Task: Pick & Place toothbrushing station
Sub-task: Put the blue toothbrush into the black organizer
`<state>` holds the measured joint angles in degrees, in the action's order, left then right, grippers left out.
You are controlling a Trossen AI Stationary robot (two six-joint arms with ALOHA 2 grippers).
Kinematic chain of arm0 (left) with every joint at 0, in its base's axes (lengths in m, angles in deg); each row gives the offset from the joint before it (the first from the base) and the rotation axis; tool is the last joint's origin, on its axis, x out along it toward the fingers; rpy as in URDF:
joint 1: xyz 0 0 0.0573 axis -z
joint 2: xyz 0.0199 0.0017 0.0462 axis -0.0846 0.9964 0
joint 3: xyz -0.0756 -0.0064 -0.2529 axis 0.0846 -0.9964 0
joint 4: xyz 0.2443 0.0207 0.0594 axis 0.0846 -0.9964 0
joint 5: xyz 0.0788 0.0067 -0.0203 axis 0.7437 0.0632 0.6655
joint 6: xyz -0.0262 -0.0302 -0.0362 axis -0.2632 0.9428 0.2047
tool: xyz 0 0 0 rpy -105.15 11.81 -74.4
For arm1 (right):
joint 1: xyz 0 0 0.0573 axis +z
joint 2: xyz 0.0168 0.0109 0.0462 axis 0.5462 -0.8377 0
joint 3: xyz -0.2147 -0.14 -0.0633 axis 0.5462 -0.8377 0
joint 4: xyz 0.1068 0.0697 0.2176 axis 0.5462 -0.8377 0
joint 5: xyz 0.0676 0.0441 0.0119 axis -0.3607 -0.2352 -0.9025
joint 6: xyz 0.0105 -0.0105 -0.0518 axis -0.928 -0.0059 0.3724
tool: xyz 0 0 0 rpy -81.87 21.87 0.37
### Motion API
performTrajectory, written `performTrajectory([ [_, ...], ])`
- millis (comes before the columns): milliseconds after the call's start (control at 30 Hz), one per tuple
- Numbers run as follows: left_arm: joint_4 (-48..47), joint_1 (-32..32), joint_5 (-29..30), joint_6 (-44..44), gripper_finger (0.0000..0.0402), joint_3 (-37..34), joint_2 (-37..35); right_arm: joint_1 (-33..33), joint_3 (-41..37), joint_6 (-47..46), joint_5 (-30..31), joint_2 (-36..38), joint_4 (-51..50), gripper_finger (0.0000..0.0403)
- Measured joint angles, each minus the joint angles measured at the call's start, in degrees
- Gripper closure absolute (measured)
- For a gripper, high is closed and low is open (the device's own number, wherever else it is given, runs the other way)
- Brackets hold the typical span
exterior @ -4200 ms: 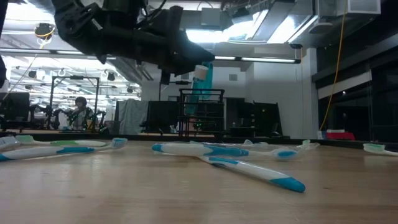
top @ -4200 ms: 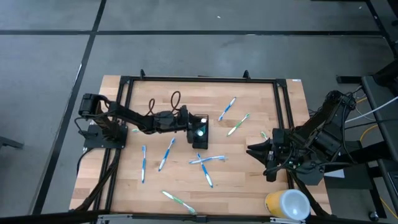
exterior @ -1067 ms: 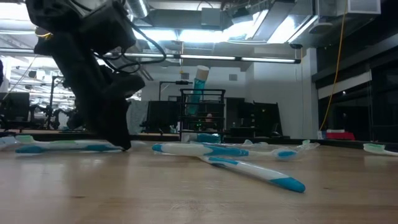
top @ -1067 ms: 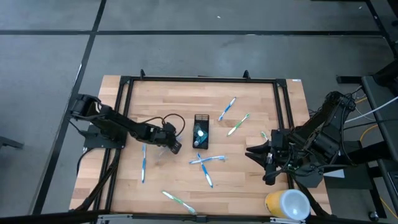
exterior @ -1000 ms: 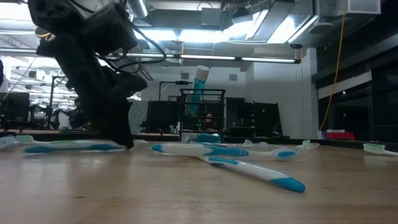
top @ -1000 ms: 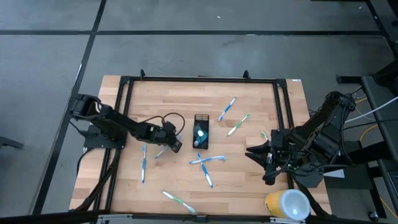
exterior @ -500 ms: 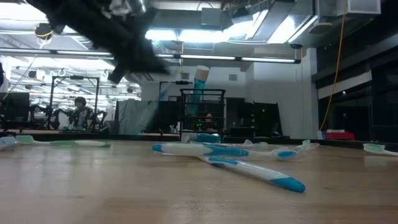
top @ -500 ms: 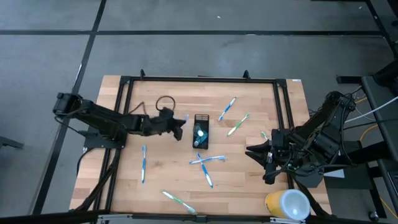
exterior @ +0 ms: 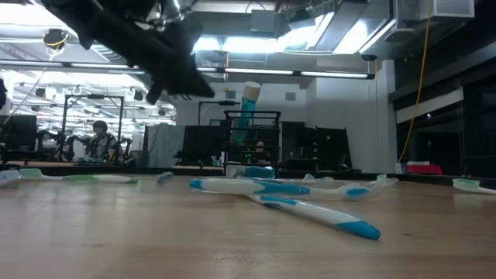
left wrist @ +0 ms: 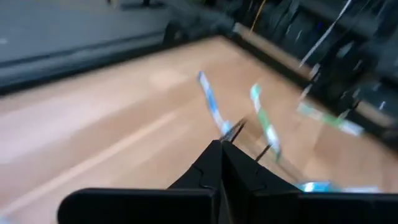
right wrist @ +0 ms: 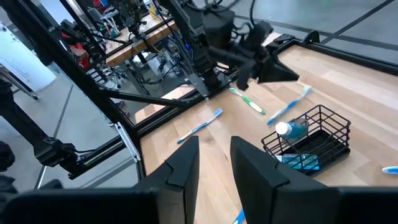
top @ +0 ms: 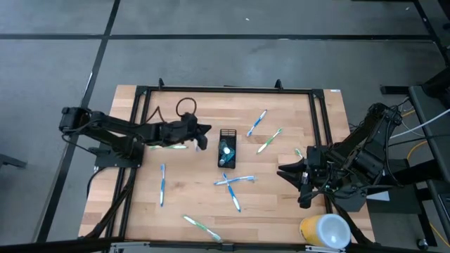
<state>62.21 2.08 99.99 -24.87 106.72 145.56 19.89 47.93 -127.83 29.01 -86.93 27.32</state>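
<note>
The black mesh holder point(top: 226, 147) stands mid-table with a blue tube point(right wrist: 292, 129) leaning inside it. My left gripper point(top: 204, 133) hovers just left of it, well above the wood point(exterior: 203, 87), fingers shut point(left wrist: 224, 146), and I see nothing between them. Below it a blue-white toothbrush point(right wrist: 287, 110) lies flat on the table between gripper and holder. A green-white toothbrush point(right wrist: 247, 101) lies under the left arm. My right gripper point(top: 302, 186) waits high at the table's right side, open and holding nothing point(right wrist: 217, 158).
More toothbrushes lie scattered: three right of the holder point(top: 256, 123) point(top: 269, 140), a crossed pair near it point(top: 233, 181), one at the left point(top: 162, 184) and one at the near edge point(top: 202, 226). A yellow-and-white cup point(top: 325, 230) sits at the near right corner. A black frame point(top: 225, 89) borders the table.
My left gripper has risen from the table, where it pointed down at the blue-white toothbrush, and gone toward the far edge and the holder, tipping up. That toothbrush has left its old spot and now lies nearer the holder, below the gripper.
</note>
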Motion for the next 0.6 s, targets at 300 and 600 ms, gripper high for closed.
performTrajectory([
  [300, -31.6, -10.4, 0.3, 23.9, 0.0320, 5.2, 0.0, 0.0, 0.0, -0.1, 0.5, 0.0, 0.1, 0.0307],
  [600, -46.6, -20.4, -2.5, 34.4, 0.0268, 9.3, -0.1, 0.0, 0.0, -1.4, 1.1, -0.3, 0.1, 0.0307],
])
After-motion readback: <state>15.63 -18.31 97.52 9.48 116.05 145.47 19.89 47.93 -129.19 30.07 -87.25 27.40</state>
